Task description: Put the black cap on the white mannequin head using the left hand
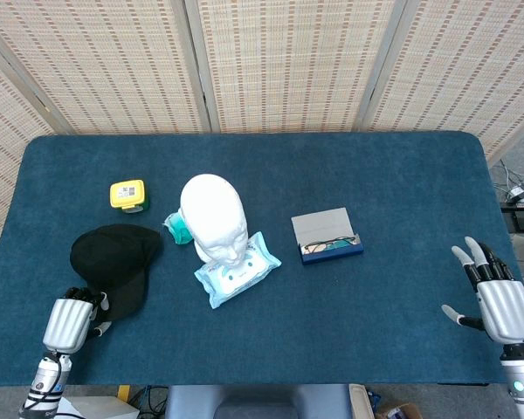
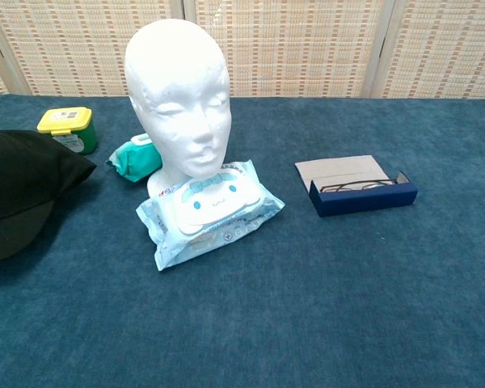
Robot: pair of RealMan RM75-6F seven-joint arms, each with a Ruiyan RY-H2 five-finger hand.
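We are gripping the brim of the black cap (image 1: 115,259) with our left hand (image 1: 67,321), fingers curled on its edge, near the tabletop's (image 1: 402,175) front left corner. The white mannequin head (image 1: 213,216) is standing near the middle, a wipes pack (image 1: 236,269) touching its base. Our right hand (image 1: 503,304) is hovering by the right front corner, fingers spread, holding nothing.

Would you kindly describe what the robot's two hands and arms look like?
Both the left hand and right hand have ribbed silver-grey backs with dark fingers tipped in pale grey. Each sits on a silver wrist; the left wrist carries black bands, the right a small green light.
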